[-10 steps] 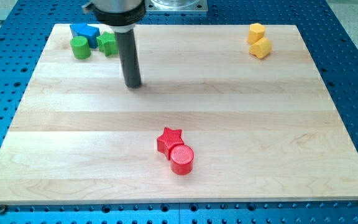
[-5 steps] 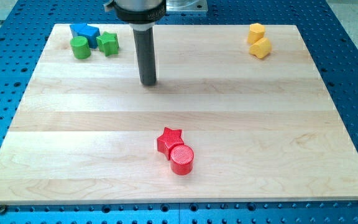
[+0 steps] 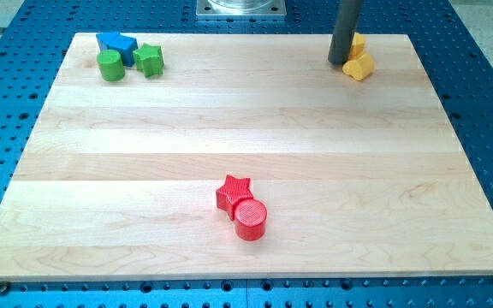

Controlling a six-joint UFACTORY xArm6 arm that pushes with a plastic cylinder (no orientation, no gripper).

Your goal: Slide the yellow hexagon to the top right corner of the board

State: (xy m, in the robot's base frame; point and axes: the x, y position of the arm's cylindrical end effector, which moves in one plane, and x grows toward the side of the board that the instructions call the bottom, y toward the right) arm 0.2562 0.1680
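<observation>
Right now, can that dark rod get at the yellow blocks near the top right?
Probably yes. My tip already sits right against the left side of the two yellow blocks: the lower yellow block shows in full, and the upper yellow block is partly hidden behind the rod. Nothing stands between them.

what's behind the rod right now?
My tip stands at the left edge of the two yellow blocks. The rod covers part of the upper yellow block; its shape there cannot be seen.

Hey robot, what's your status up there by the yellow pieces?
My tip at the view's top right, against the yellow blocks' left side. Upper yellow block partly hidden behind rod; lower yellow block touching it. Nothing else nearby.
</observation>
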